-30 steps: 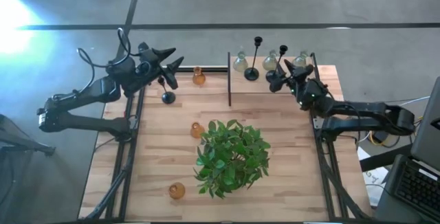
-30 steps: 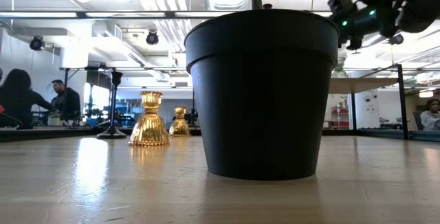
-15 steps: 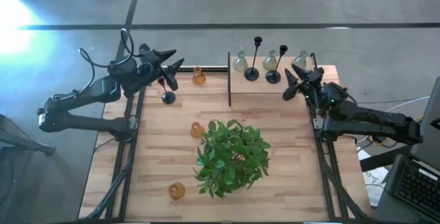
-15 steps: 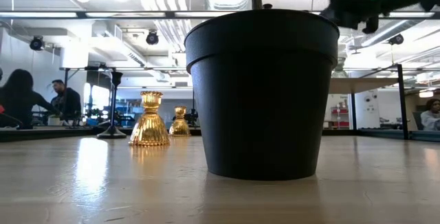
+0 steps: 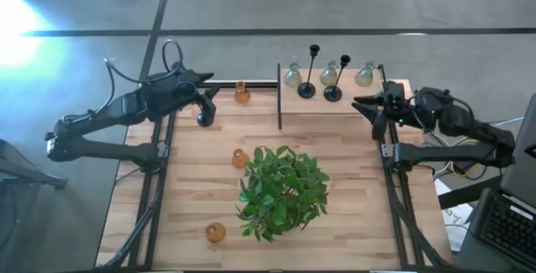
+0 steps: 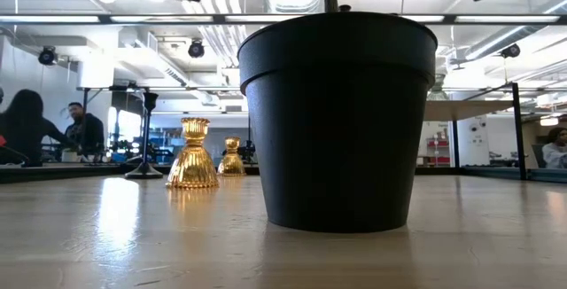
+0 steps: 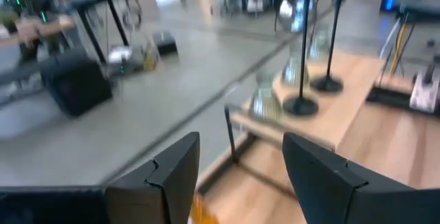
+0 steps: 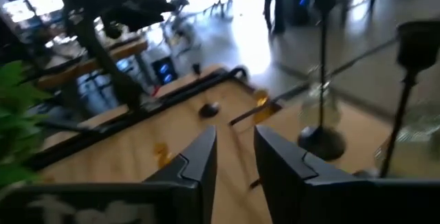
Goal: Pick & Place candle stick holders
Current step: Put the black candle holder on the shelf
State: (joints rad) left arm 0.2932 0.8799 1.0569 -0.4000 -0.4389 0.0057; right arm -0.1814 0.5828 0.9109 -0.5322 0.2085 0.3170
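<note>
Black thin-stemmed holder (image 5: 203, 120) near the far left edge of the table (image 5: 193, 189), close below the left gripper (image 5: 211, 89), fingers spread, empty. Best lowered straight over the stem, closed gently, clear of the amber holder (image 5: 242, 95) nearby. Right gripper (image 5: 362, 103) over the far right edge, fingers narrowly apart, holding nothing

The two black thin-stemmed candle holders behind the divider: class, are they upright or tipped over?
Upright. In the high view, both black thin-stemmed candle holders stand on round bases with stems rising; the left wrist view shows vertical stems.
</note>
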